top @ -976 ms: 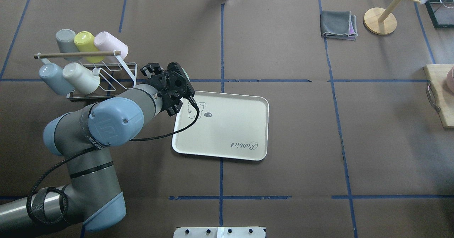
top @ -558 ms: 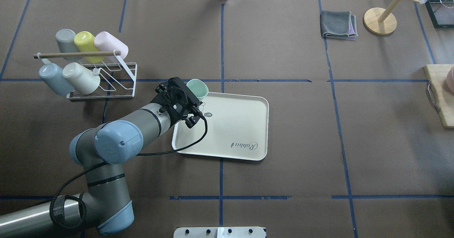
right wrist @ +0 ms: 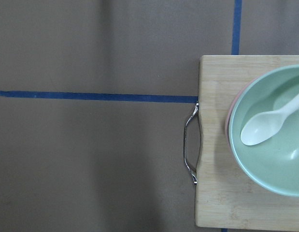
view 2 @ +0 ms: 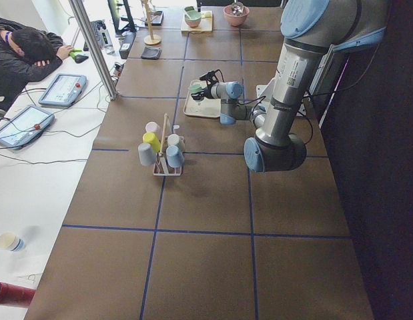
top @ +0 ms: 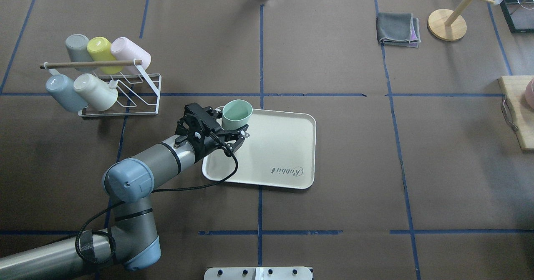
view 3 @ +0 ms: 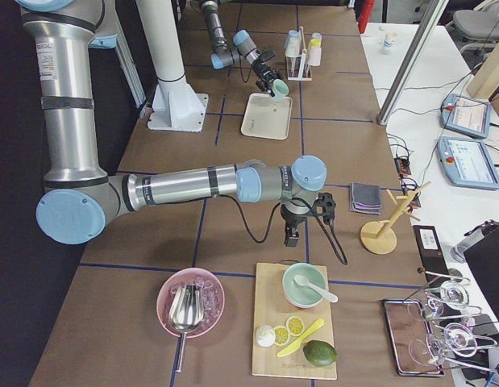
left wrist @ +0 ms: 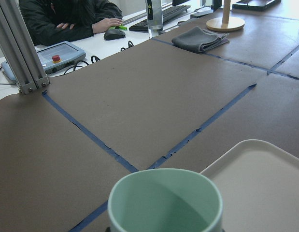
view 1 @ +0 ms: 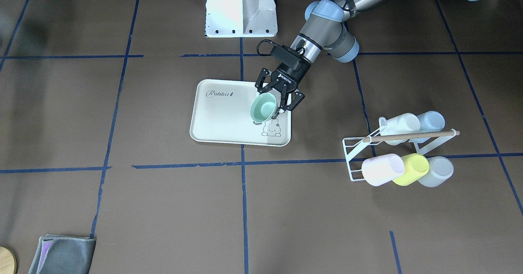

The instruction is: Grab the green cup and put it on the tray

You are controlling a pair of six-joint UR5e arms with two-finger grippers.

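The green cup (top: 237,113) is a pale mint tumbler, mouth up, held in my left gripper (top: 230,124) over the tray's corner nearest the rack. The gripper is shut on the cup's wall. In the front-facing view the cup (view 1: 263,107) hangs just above the bunny drawing, with the left gripper (view 1: 278,101) behind it. The left wrist view shows the cup's rim (left wrist: 163,203) and the tray's corner (left wrist: 265,179) below it. The cream tray (top: 283,146) lies flat with nothing else on it. My right gripper (view 3: 291,234) hovers near a cutting board; it is open.
A white wire rack (top: 125,94) with several cups, including a yellow-green one (top: 100,50) and a pale blue one (top: 62,92), stands left of the tray. A grey cloth (top: 398,29) and a wooden stand (top: 446,24) are far right. A cutting board (right wrist: 212,145) holds a green bowl (right wrist: 270,130).
My left arm swung from beside the rack toward the tray with the green cup. The wrist turned, so the cup's mouth now faces up over the tray's corner.
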